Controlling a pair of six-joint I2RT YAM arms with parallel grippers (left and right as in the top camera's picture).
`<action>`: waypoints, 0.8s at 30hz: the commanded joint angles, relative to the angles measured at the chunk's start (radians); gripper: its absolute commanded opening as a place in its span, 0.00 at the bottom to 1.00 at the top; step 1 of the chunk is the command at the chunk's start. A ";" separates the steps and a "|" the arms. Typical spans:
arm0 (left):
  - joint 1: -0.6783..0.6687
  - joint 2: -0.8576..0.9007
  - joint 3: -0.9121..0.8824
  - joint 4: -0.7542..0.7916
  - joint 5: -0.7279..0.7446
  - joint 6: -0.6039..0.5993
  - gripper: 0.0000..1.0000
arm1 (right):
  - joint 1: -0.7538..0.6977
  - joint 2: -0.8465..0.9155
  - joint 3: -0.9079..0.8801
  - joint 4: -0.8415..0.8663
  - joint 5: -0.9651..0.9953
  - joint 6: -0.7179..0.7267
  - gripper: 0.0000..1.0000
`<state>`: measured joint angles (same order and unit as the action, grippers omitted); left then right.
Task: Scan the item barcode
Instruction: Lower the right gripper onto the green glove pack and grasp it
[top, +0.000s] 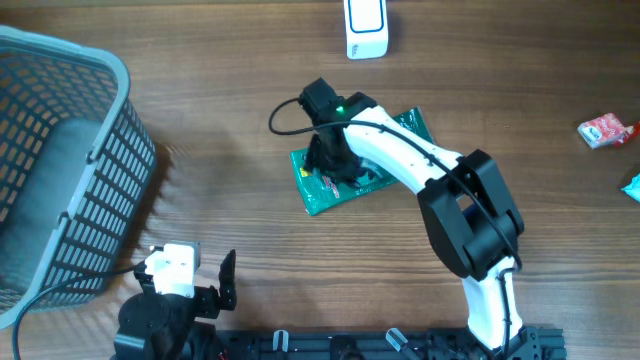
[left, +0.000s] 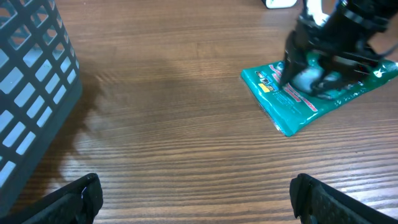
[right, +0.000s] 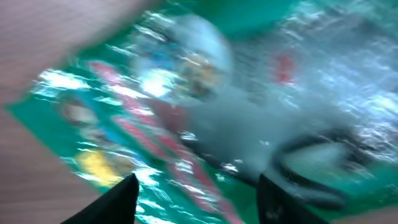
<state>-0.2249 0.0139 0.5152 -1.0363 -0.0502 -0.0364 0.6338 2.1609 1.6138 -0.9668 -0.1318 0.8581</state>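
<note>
A flat green snack packet (top: 322, 192) lies on the wooden table near the middle. My right gripper (top: 336, 166) points down onto it; the wrist view is blurred. There its two dark fingertips stand apart over the packet's shiny face (right: 186, 81), with the gripper (right: 196, 186) open and nothing pinched between them. The left wrist view shows the same packet (left: 292, 115) under the right gripper (left: 311, 78). No barcode can be made out. A white scanner (top: 366, 28) stands at the far edge. My left gripper (top: 222, 285) rests at the near left, wide open (left: 199, 199) over bare wood.
A large grey mesh basket (top: 60, 150) fills the left side, close to the left arm (left: 31, 93). A small red and white packet (top: 605, 130) and a teal item (top: 633, 186) lie at the right edge.
</note>
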 joint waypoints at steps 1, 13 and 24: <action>0.005 -0.006 0.003 0.003 0.009 -0.002 1.00 | -0.003 0.019 -0.004 -0.148 0.171 -0.071 0.69; 0.005 -0.006 0.003 0.003 0.009 -0.002 1.00 | -0.008 -0.089 0.088 -0.013 0.091 -0.072 0.51; 0.005 -0.006 0.003 0.003 0.009 -0.002 1.00 | -0.005 0.105 0.053 0.315 -0.053 -0.047 0.35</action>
<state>-0.2249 0.0139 0.5152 -1.0367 -0.0502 -0.0364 0.6285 2.2070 1.6764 -0.6392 -0.1356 0.8059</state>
